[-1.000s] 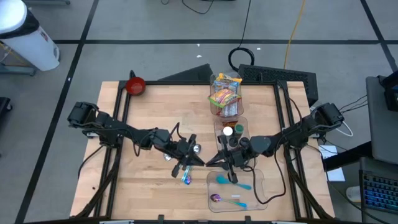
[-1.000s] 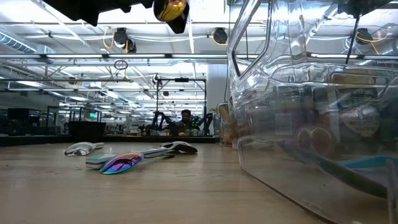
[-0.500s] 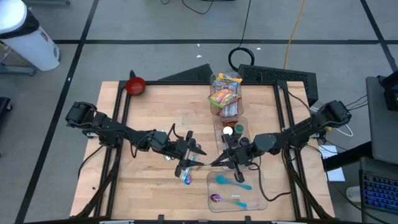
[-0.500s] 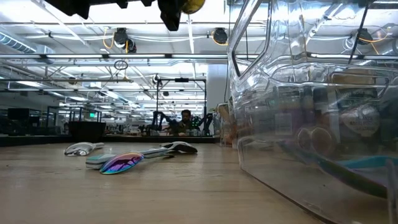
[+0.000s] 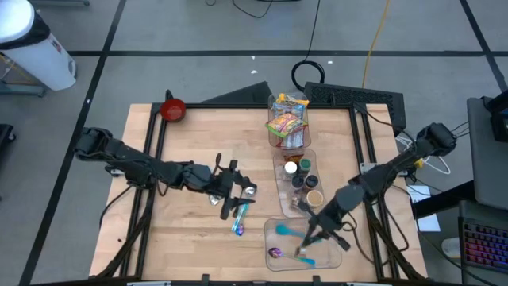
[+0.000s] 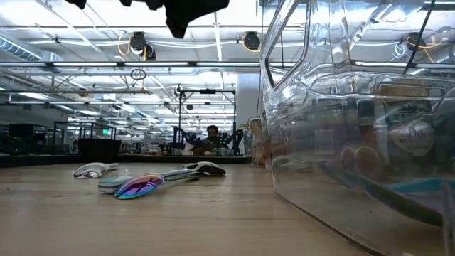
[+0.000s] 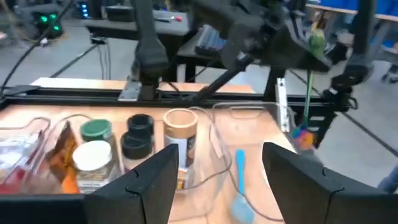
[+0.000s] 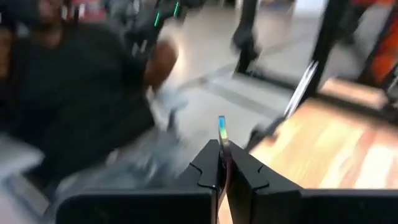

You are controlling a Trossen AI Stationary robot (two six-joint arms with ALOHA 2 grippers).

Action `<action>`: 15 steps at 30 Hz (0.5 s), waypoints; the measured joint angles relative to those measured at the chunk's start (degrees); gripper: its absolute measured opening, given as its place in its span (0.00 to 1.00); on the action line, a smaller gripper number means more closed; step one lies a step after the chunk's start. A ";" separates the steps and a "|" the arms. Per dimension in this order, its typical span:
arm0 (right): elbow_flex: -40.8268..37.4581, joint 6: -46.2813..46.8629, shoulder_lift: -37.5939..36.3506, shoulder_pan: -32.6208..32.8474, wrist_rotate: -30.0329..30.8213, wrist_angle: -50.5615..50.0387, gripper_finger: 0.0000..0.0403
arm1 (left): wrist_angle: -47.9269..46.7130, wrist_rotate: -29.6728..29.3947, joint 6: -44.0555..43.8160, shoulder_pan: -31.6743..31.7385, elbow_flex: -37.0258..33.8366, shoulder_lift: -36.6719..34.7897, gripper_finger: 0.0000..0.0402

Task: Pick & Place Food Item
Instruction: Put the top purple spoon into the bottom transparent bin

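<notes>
My right gripper [image 5: 308,241] is shut on a thin iridescent utensil [image 7: 309,81] above the clear tray [image 5: 333,238] at the near right. The tray holds a blue spoon [image 5: 290,232] and a purple one [image 5: 275,253]. My left gripper [image 5: 236,191] hangs open at mid-table with nothing between its fingers, above loose utensils [image 5: 238,221] lying flat on the wood. Snack packets [image 5: 286,119] fill a clear container at the far edge. Jars [image 5: 300,176] stand in a clear bin. My right gripper pinches the utensil between its two fingers, and a short iridescent end [image 8: 222,126] sticks out past the fingertips. In the left wrist view the utensil stands nearly upright, its gold-green end [image 7: 316,40] on top, lifted clear of the tray.
A red bowl [image 5: 173,109] sits at the far left corner. An iridescent spoon [image 6: 138,186] and other utensils lie on the wood left of the tray's tall clear wall [image 6: 284,142]. Bare wood stretches along the table's left half [image 5: 182,230].
My left gripper has opened and let go of the utensil, then drawn back a little toward the table's left. My right gripper has carried the utensil from mid-table toward the near edge and now stands over the clear tray.
</notes>
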 joint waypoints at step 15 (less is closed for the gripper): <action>-7.37 10.83 0.02 3.84 -0.05 -13.17 0.00 | -1.11 -1.95 -1.34 0.00 0.00 0.25 0.60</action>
